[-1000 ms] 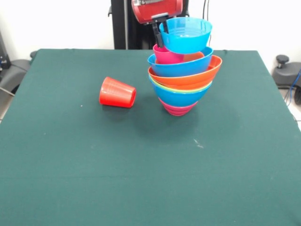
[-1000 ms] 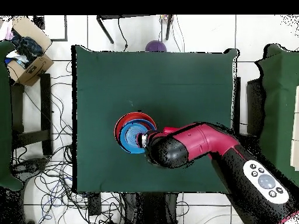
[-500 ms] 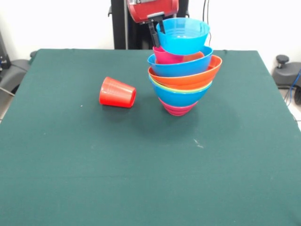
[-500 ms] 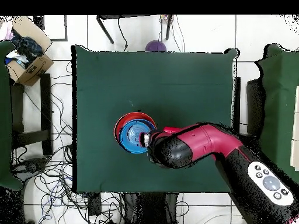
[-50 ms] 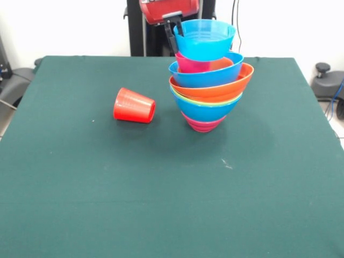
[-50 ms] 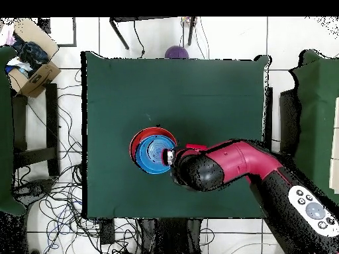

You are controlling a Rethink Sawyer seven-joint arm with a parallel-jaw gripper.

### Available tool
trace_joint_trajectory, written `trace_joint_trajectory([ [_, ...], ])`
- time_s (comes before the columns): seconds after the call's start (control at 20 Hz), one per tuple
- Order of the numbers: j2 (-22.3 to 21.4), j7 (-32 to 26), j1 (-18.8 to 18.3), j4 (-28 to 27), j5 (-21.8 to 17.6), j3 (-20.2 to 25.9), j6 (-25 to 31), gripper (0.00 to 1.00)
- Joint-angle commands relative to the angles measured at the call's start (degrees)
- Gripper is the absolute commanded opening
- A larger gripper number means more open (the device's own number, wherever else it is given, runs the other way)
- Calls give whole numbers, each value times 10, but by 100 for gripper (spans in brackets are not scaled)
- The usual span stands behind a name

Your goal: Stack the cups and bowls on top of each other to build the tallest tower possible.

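End effector [image 5: 176, 29] pinching the rim of the light blue bowl [image 5: 205, 38], held above the pink cup [image 5: 192, 63] atop the tower [image 5: 207, 91], right of the surface's centre. Off-centre release could tip the leaning stack; red cup [image 5: 134, 106] lies beside it.

Front camera sits raised across the green table [image 5: 107, 204], close, facing the arm; overhead camera looks straight down from high, both sharing the tower [image 5: 207, 80].
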Motion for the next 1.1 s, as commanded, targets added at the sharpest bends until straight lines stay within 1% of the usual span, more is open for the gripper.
trace_joint_trajectory([
  [0.05, 27, -140, -1, 26, -24, 17, 36, 0],
  [0.6, 31, -134, 6, 28, -48, 7, 26, 0],
  [1.1, 26, -118, 13, 39, -56, 6, 16, 0],
])
